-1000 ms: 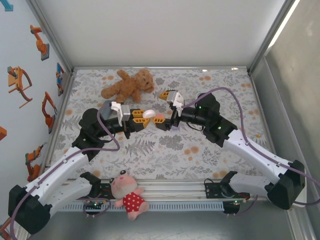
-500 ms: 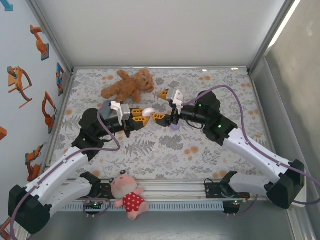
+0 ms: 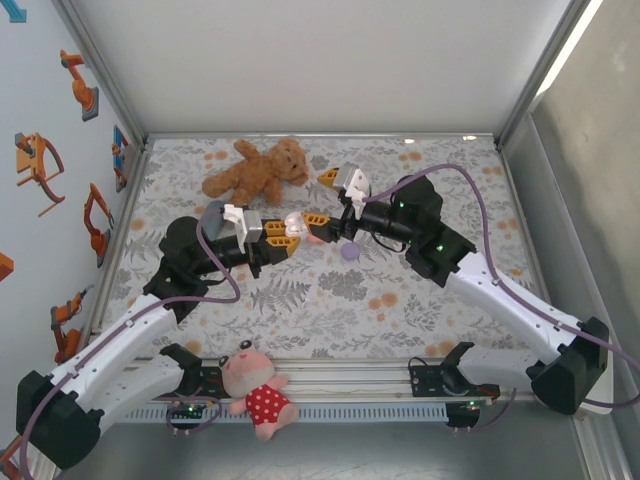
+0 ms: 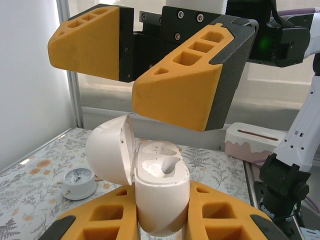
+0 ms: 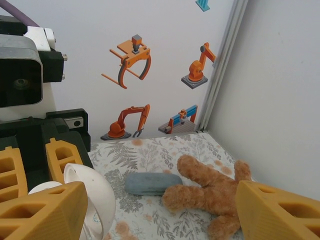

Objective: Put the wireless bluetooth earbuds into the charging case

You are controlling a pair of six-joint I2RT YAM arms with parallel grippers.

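The pale charging case (image 4: 160, 192) stands upright, and my left gripper (image 4: 161, 215) is shut on its lower body. Its lid (image 4: 110, 155) hangs open to the left. The earbuds are too small to make out; a pale shape in the near well (image 4: 164, 166) may be a bud or only moulding. My right gripper (image 4: 135, 75) hovers just above the open case, jaws open and empty. From above, the case (image 3: 292, 228) sits between the left gripper (image 3: 283, 236) and the right gripper (image 3: 321, 200). Through the right wrist camera, the open right gripper (image 5: 160, 215) has the lid (image 5: 92, 200) at its left finger.
A brown teddy bear (image 3: 258, 170) and a grey-blue oblong pouch (image 5: 152, 183) lie toward the far left. A small purple rounded thing (image 3: 348, 252) rests on the patterned cloth under the right wrist. There is a pink doll (image 3: 258, 392) at the near edge, and a small round dial (image 4: 78, 183) on the cloth.
My right gripper has moved slightly farther back, over the held case, and its jaws have narrowed a little. The purple thing is now uncovered. The left gripper has stayed put.
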